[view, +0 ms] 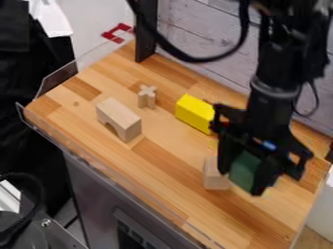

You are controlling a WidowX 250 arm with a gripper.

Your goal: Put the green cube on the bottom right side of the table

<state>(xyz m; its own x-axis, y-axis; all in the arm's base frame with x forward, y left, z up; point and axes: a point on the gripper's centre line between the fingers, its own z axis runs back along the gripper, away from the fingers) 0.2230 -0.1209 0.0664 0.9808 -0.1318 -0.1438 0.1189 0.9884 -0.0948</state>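
Gripper [242, 180] clamped on green cube [244, 169], nr pale wood block [211, 178] at R part of tabletop [175, 170]; grasp looks done, so next prob. carry to btm R, lower, release.

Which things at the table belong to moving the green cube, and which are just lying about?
For the job:
- green cube, between the gripper's fingers
- wooden table, whose bottom right side is the target

Just lying about:
- yellow block
- arched wooden block
- small cross-shaped piece
- plain wooden block, beside the gripper
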